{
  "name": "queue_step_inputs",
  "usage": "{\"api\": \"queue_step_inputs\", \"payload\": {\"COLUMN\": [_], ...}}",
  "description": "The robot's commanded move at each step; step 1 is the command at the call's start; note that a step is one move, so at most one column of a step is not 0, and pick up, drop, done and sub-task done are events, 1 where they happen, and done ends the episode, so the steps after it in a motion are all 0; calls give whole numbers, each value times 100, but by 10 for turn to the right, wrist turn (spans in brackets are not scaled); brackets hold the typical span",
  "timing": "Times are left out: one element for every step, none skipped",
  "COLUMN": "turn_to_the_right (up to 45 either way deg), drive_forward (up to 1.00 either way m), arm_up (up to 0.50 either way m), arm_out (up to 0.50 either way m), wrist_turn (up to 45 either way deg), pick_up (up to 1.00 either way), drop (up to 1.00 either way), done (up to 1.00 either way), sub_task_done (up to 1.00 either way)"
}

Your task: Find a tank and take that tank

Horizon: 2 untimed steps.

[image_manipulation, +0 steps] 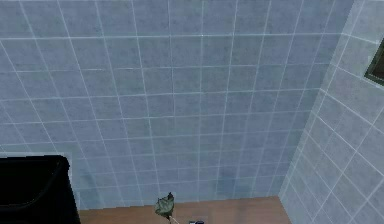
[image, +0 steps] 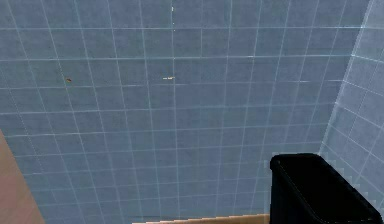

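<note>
Blue tiled wall [image: 150, 100] behind black bin [image: 315, 190] on brown floor [image_manipulation: 250, 212].

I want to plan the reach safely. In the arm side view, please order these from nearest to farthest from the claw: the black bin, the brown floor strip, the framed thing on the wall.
1. Brown floor strip: along the bottom edge, right by the claw.
2. Black bin: lower left corner.
3. Framed thing: high on the side wall, upper right.

wall [image: 150, 100] — smooth tile | bin [image: 320, 195] — matt black | floor [image_manipulation: 250, 212] wood-toned
</note>
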Motion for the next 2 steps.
{"api": "queue_step_inputs", "payload": {"turn_to_the_right": [0,0], "drive_forward": [0,0], "arm_up": [10,0], "arm_out": [0,0], "wrist_turn": [0,0], "pick_up": [0,0], "drop": [0,0], "done": [0,100], "sub_task_done": [0,0]}}
